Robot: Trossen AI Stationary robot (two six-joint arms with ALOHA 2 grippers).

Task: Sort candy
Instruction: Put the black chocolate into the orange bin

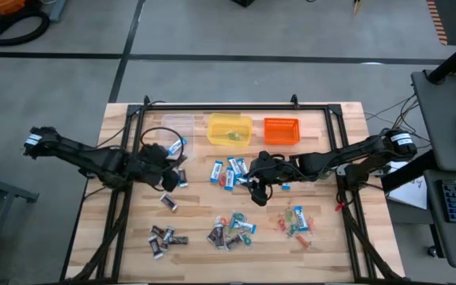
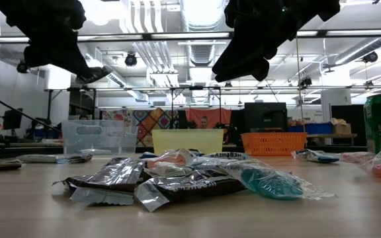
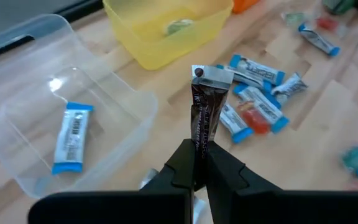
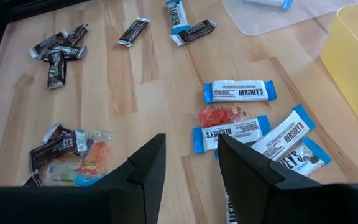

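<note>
So over on the left side, the left gripper (image 3: pixel 199 163) is pinched tight on a dark brown candy bar (image 3: pixel 203 109), holding it upright above the table just beside the clear tub (image 1: pixel 177 125). That tub already has one blue-and-white bar (image 3: pixel 71 137) lying in it. Next along is the yellow tub (image 1: pixel 229 127) with a single small greenish sweet (image 3: pixel 179 26) inside, then the orange basket (image 1: pixel 281 131).

Most of the candy is loose on the wooden table (image 1: pixel 125 237): a little bunch of dark brown bars (image 1: pixel 165 237) near the front left, a mixed pile (image 1: pixel 232 229) in the front middle, a cluster of blue-and-white bars (image 1: pixel 226 172) in the centre, and some small red, green and orange ones (image 1: pixel 295 222) toward the front right.

The right gripper (image 4: pixel 191 165) hovers over that blue-and-white cluster with its fingers (image 4: pixel 149 165) partly apart and nothing between them; a red sweet (image 4: pixel 220 114) sits among the bars right under it.
</note>
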